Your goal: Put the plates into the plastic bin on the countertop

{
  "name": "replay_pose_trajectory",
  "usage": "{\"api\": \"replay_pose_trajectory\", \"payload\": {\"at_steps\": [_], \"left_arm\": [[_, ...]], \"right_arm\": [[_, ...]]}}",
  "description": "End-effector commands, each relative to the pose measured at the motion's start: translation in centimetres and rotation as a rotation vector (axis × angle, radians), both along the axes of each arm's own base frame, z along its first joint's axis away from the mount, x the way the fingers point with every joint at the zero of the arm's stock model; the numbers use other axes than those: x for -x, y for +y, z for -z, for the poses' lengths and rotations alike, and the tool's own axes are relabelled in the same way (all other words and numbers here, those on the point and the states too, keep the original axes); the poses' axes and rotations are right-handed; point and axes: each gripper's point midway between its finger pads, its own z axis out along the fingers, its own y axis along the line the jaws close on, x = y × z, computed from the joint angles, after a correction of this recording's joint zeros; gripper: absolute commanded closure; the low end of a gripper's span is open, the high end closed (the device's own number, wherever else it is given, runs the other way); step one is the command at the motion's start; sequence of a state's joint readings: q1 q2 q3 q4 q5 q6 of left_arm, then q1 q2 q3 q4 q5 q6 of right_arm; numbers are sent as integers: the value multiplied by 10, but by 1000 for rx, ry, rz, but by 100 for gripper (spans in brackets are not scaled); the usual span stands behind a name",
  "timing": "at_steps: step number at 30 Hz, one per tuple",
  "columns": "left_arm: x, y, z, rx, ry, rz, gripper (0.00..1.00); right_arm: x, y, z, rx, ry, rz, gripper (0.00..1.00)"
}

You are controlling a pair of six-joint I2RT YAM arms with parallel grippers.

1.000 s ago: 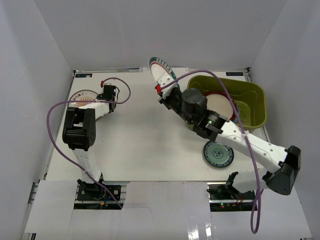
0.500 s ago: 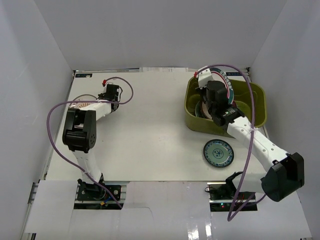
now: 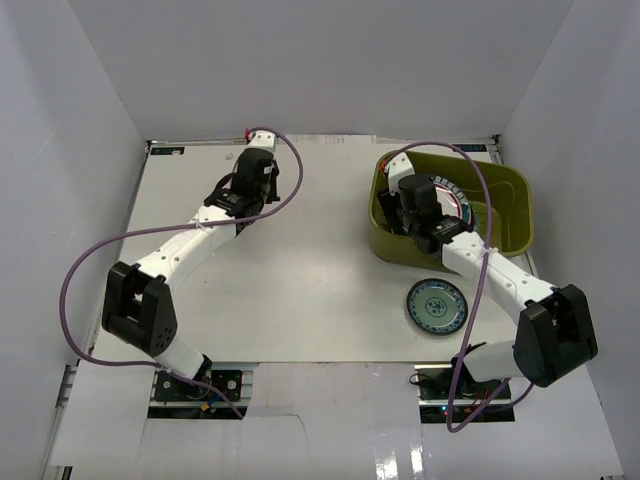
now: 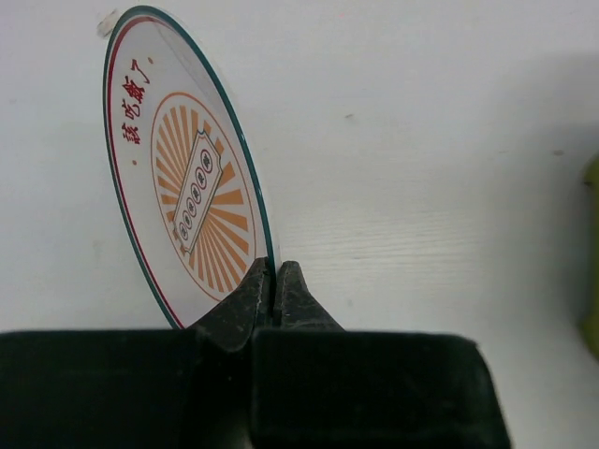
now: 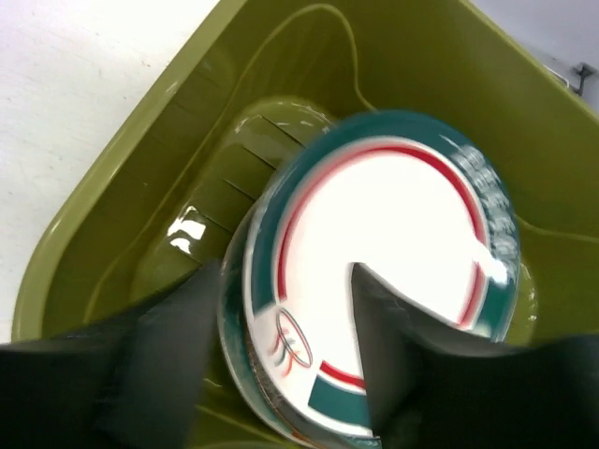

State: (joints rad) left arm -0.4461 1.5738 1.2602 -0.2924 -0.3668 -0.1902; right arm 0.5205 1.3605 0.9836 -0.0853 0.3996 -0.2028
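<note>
Orange sunburst round plate [image 4: 192, 201]: stands on edge over the white table [image 4: 421, 140], apart from the bin; my left jaws are pinched tight on its lower rim.
Handling: I judge it stiff, glazed, slippery and easy to chip; the thin rim is the only hold.
White plate with teal-and-red rim [image 5: 393, 215]: lies on a stack inside the olive-green plastic bin [image 5: 112, 196]; my right jaws stand parted over it, gripping nothing.
Room: open table between the arms; the bin's flared rim must be cleared; a small teal patterned plate [image 3: 436, 306] lies just outside its near wall.

- Glossy plastic is seen on the olive bin [image 5: 122, 196].
- A smooth glazed face is shown by the sunburst plate [image 4: 192, 201].
- The countertop [image 4: 421, 140] is seen matt.
</note>
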Motion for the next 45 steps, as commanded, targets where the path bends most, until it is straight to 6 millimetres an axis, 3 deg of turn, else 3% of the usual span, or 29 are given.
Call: {"api": "replay_pose_trajectory", "payload": {"at_steps": [1, 2, 4, 6, 9, 10, 12, 13, 14, 15, 18, 20, 22, 26, 29, 37, 39, 40, 41, 44, 45], "left_arm": [[13, -42, -86, 142, -165, 97, 100], [23, -63, -96, 160, -179, 148, 100], [32, -88, -124, 192, -222, 200, 100], [50, -123, -141, 205, -252, 274, 100], [74, -176, -171, 223, -304, 381, 100], [75, -193, -184, 229, -329, 402, 100], [98, -232, -195, 220, -356, 484, 100], [109, -259, -204, 226, -376, 525, 100], [114, -272, -209, 222, -392, 543, 100], [118, -284, -211, 190, -412, 566, 100], [129, -328, -217, 159, -455, 609, 100], [135, -357, -215, 135, -478, 646, 100], [140, -375, -210, 120, -488, 680, 100], [131, -413, -180, 85, -488, 717, 100], [126, -426, -167, 39, -512, 735, 100], [120, -455, -107, -94, -498, 832, 100], [121, -456, -101, -98, -488, 841, 83], [121, -456, -103, -94, -492, 842, 63], [121, -455, -106, -86, -493, 840, 52], [125, -453, -125, -46, -517, 841, 19], [127, -453, -133, -23, -528, 842, 16]], "right_arm": [[-4, 5, -30, -109, -60, 28, 32], [-5, 4, -43, -136, -80, 35, 25], [0, 1, -69, -212, -120, 53, 13], [5, -5, -93, -288, -154, 84, 12], [20, -28, -140, -422, -253, 182, 16], [30, -48, -162, -461, -319, 248, 19], [45, -67, -184, -528, -392, 311, 56], [62, -81, -207, -596, -457, 339, 73], [72, -88, -219, -629, -494, 348, 87], [81, -94, -231, -658, -528, 355, 92], [126, -121, -277, -756, -672, 365, 92], [148, -134, -291, -785, -729, 370, 92], [160, -144, -296, -790, -756, 390, 92], [178, -155, -294, -792, -769, 410, 92], [185, -161, -284, -776, -762, 427, 92], [193, -165, -263, -745, -725, 433, 92], [196, -166, -261, -745, -725, 438, 92], [197, -167, -262, -748, -728, 438, 92], [197, -167, -261, -744, -725, 437, 92], [196, -167, -259, -741, -714, 442, 87], [197, -166, -260, -745, -713, 437, 85]]}}
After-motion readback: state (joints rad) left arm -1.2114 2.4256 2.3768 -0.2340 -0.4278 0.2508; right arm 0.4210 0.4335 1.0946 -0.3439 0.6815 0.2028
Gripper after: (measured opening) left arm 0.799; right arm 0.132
